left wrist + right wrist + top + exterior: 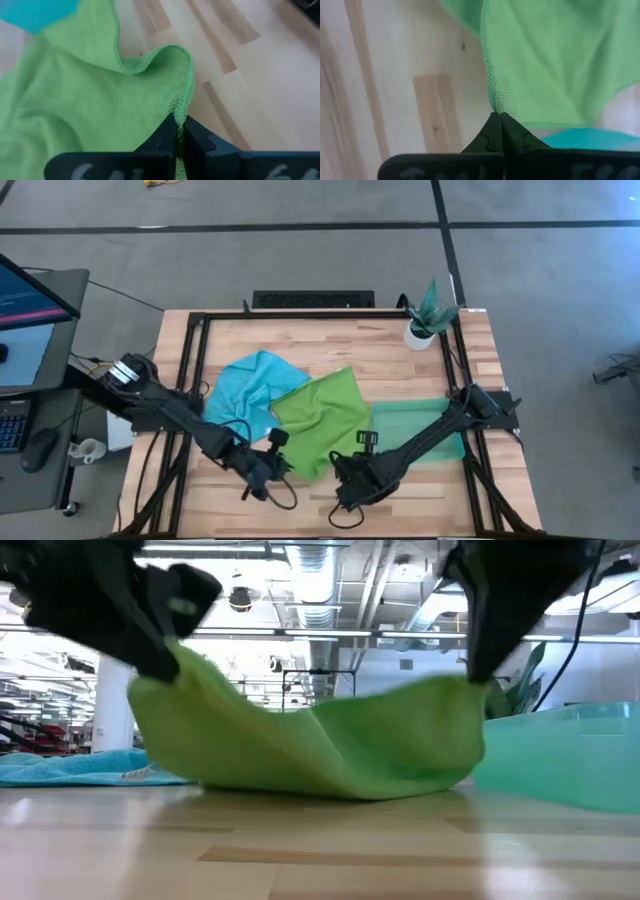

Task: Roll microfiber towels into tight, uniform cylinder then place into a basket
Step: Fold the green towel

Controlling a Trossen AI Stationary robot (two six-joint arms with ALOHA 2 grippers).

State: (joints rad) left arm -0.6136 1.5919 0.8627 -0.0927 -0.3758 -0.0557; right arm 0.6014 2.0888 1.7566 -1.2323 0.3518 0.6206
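The lime green towel [325, 415] lies in the middle of the table, its far left part against the turquoise towel [250, 385]. In the low view, the green towel's [320, 745] two near corners are raised and its middle sags onto the table. My left gripper [180, 122] is shut on its near left corner and my right gripper [499, 116] on its near right corner. The translucent green basket [440, 415] stands to the right, under my right arm. My left gripper pinches the green towel's hemmed edge [185, 100] at the near left corner between its two fingers, slanting down from the near left. That corner [185, 670] is lifted clear and the cloth hangs slack below it. My right gripper pinches the hemmed edge [494, 100] at the near right corner between its two fingers, pointing steeply down. That corner [470, 685] is raised; the cloth sags slack toward the middle [330, 780], which rests on the table.
A small white plant pot [420, 333] stands at the far right corner. The basket [570, 755] sits close to the raised right corner. Bare wood lies along the near edge [310, 515]. A desk with a monitor [30, 300] stands left of the table.
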